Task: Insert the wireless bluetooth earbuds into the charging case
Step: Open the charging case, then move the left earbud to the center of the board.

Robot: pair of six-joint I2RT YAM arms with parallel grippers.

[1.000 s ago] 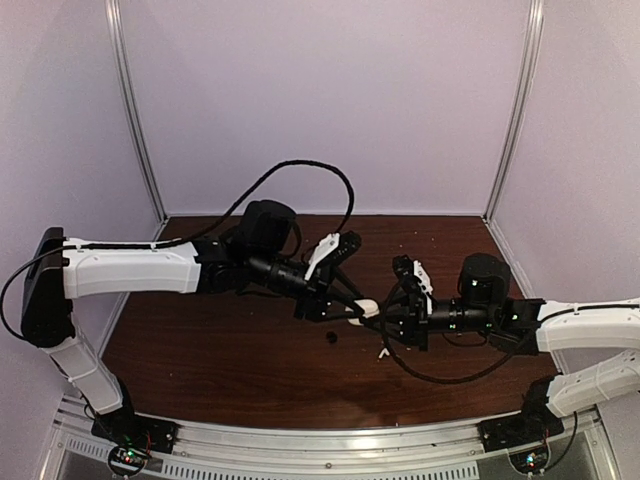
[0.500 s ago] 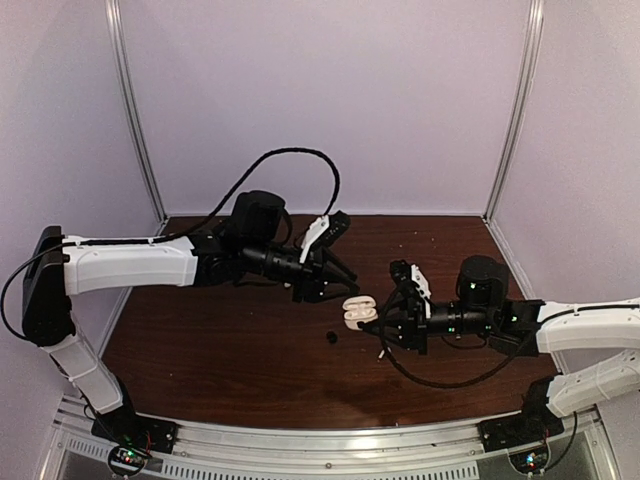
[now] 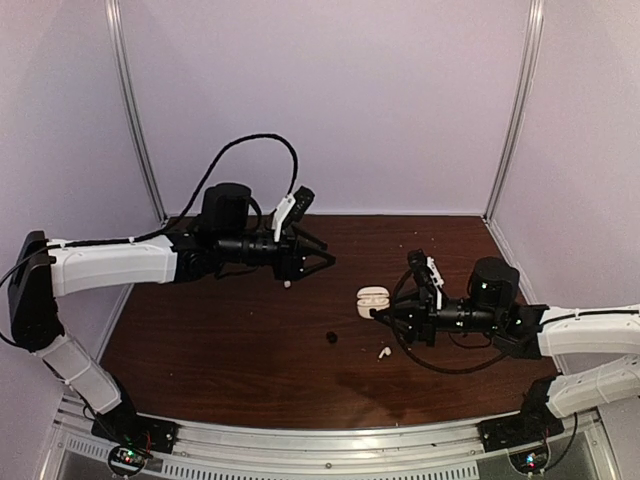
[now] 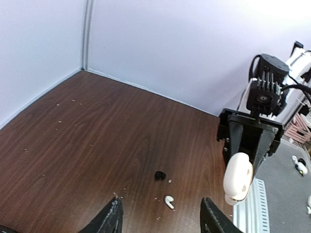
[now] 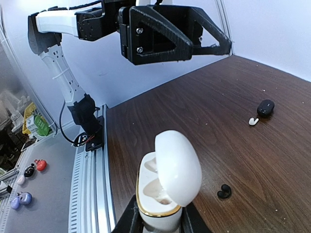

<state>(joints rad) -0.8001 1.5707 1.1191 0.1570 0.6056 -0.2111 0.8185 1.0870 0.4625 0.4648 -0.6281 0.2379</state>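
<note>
Right claw (image 3: 386, 312) clamps the open white case (image 5: 166, 180) at its base; left claw (image 4: 163, 219) hangs open, empty. 2 white buds (image 4: 168, 201) and 1 black bud (image 4: 160, 174) lie on the table (image 4: 87, 131): tiny, light, slick. I'd pinch gently across the body.

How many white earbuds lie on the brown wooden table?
2. One small white earbud lies near the right gripper; the other white earbud lies near the left gripper. Others may be hidden.
</note>
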